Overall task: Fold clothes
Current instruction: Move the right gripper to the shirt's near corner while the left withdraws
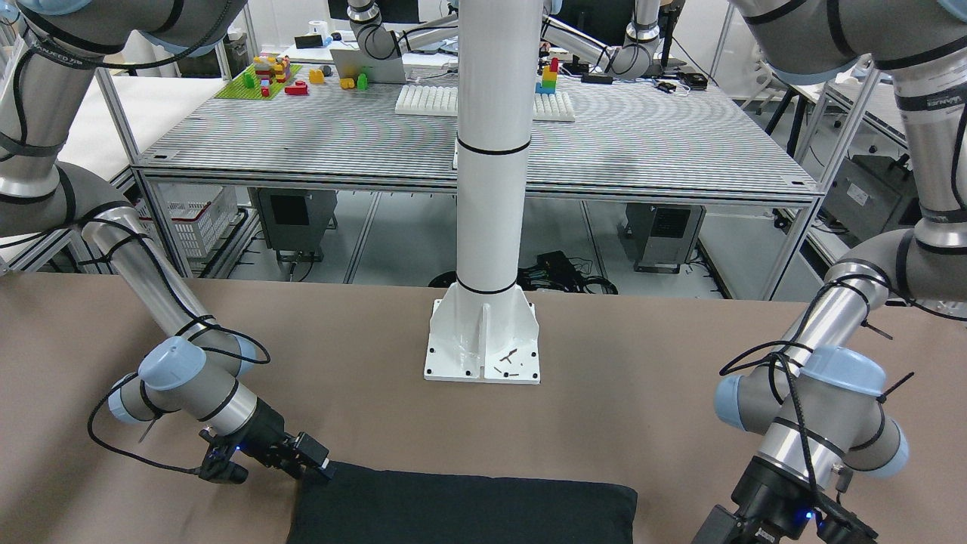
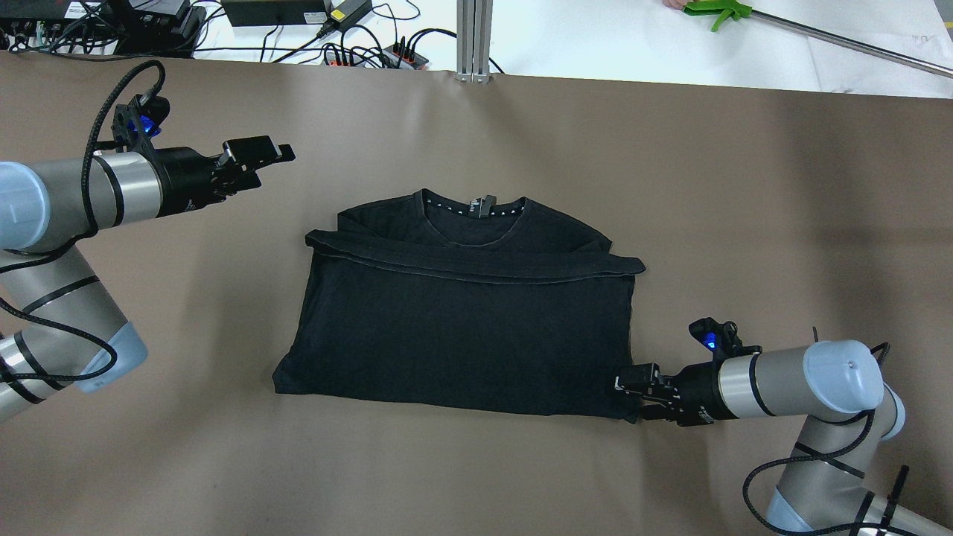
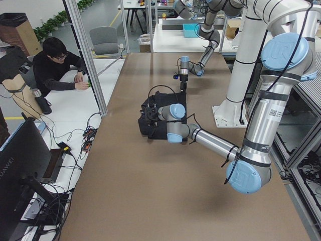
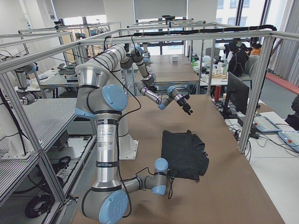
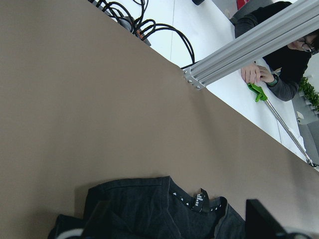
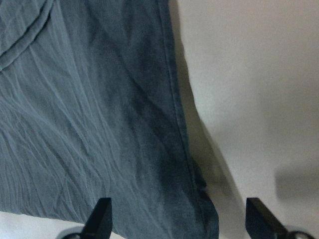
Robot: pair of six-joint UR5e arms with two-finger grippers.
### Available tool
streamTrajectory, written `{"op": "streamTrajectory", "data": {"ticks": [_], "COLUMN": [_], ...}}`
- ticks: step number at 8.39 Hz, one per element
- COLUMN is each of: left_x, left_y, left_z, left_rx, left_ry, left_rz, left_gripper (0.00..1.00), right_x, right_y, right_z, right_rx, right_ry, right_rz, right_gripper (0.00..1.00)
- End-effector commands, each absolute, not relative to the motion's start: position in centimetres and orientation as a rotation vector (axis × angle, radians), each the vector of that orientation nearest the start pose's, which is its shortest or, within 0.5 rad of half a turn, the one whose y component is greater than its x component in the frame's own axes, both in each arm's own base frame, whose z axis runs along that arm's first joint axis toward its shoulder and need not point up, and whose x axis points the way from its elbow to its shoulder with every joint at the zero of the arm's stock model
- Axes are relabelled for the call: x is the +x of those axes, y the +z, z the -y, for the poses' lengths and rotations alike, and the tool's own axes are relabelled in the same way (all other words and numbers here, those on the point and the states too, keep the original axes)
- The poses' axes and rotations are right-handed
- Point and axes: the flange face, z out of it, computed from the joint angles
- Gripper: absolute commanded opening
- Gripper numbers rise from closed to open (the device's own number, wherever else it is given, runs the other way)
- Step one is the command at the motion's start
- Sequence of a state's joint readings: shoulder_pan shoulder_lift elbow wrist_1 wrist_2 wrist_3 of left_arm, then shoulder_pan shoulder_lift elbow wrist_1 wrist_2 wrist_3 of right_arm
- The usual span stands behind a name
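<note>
Clothes (image 2: pixel 461 335): one black tee, flat on the bench (image 2: pixel 744 186), bottom part folded up so the hem band (image 2: pixel 476 269) sits just short of the collar (image 2: pixel 476 212). The right claw (image 2: pixel 631 393) is wide open. In its wrist view the fingertips (image 6: pixel 102 216) stand well apart, with the shirt's side seam and corner running in between them, so the fabric lies right at the claw's mouth and spreads away ahead of it. My read is that the step in hand is pinching that corner for a sideways fold. To do it well I'd go low enough that one finger slides under every layer at the corner, not just the top one. I'd bite on the stitched edge, close firmly, then lift only a little so the stack doesn't slide apart. The right arm is low, its forearm sloping down toward the bench, reaching into the corner from the side. The left claw (image 2: pixel 260 160) holds nothing. It looks open, with one finger showing at each lower edge of its wrist view, and it hangs above the bench. The shirt is well apart from it, below and off to one side, collar end nearest. That forearm slopes down too. I'd bring this claw to the hem-band corner on the right claw's side so the edge lifts evenly.
</note>
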State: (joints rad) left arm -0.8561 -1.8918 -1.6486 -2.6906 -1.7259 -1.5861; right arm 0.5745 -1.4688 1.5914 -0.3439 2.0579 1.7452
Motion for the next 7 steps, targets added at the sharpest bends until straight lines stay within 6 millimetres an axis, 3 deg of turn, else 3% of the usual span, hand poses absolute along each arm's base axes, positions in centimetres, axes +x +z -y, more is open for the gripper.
{"op": "streamTrajectory", "data": {"ticks": [1, 2, 4, 5, 7], "left_x": [30.3, 30.5, 30.7, 30.8, 30.8], "left_y": [31.7, 31.7, 31.6, 31.5, 31.7], "left_z": [52.8, 52.7, 52.6, 52.6, 52.6], "left_rx": [0.516, 0.515, 0.513, 0.514, 0.513], "left_ry": [-0.576, -0.573, -0.570, -0.569, -0.569], "left_rz": [-1.463, -1.465, -1.467, -1.469, -1.465], "left_gripper": [0.94, 0.94, 0.94, 0.94, 0.94], "right_x": [-40.2, -39.2, -37.0, -37.0, -37.3], "right_y": [47.1, 47.3, 46.2, 45.2, 45.3], "right_z": [35.7, 35.2, 33.8, 33.6, 33.4], "right_rx": [-0.139, -0.140, -0.141, -0.137, -0.137], "right_ry": [0.296, 0.286, 0.271, 0.262, 0.265], "right_rz": [1.367, 1.381, 1.405, 1.422, 1.416], "right_gripper": [0.22, 0.00, 0.00, 0.00, 0.00]}}
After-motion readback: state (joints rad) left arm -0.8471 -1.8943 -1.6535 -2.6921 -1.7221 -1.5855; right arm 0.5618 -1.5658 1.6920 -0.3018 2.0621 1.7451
